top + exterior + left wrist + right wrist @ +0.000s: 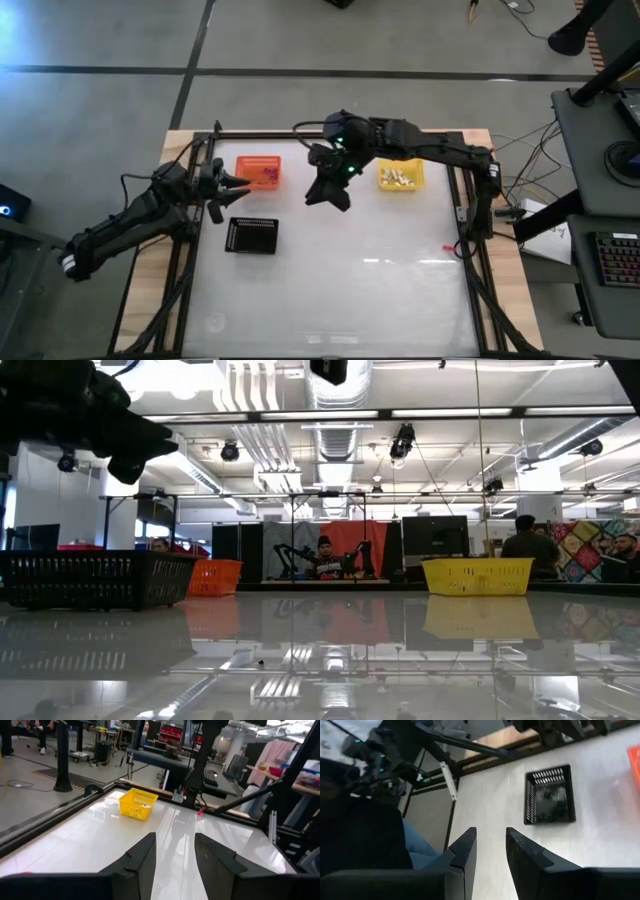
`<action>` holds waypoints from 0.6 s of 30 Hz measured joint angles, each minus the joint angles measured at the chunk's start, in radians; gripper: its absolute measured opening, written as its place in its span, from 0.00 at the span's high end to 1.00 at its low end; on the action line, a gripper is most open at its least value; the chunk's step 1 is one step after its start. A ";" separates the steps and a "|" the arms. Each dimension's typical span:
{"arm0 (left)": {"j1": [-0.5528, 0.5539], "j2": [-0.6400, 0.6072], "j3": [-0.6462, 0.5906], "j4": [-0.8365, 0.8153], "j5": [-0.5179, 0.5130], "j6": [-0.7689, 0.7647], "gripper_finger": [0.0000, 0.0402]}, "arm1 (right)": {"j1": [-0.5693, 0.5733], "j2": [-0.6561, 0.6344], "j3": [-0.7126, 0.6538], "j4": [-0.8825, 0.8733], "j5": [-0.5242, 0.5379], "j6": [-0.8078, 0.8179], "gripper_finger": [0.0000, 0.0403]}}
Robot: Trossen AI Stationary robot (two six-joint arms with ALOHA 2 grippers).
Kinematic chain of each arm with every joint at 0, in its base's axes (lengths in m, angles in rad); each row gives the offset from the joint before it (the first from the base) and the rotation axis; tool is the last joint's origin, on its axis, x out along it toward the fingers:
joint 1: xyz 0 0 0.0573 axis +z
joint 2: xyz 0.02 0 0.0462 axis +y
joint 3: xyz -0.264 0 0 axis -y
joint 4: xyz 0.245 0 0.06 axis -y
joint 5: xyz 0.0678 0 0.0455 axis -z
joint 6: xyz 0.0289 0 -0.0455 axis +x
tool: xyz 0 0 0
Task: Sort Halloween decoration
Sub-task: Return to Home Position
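My left gripper and right gripper, fingers slightly apart, hold nothing; nearby: one orange plastic basket, one yellow plastic basket of cream trinkets, one black mesh tray

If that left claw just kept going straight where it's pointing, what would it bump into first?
Most likely the right arm or its base, across the bare white tabletop: the left gripper, open, points slightly down across it. The yellow basket sits below that line and would probably be missed; depth is unclear.

high: straight down | low: table-level, roomward | wrists: forward, seemingly close | shared: yellow basket
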 joint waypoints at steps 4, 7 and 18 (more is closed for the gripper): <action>0.000 -0.042 -0.007 0.002 0.000 -0.006 0.71 | 0.006 -0.063 -0.002 -0.001 -0.002 -0.017 0.77; 0.000 -0.062 -0.004 0.002 -0.001 -0.004 0.71 | 0.014 -0.126 -0.002 0.021 0.000 -0.009 0.77; 0.000 -0.081 -0.003 -0.023 -0.002 -0.004 0.71 | 0.230 -0.416 -0.055 0.093 0.118 -0.104 0.77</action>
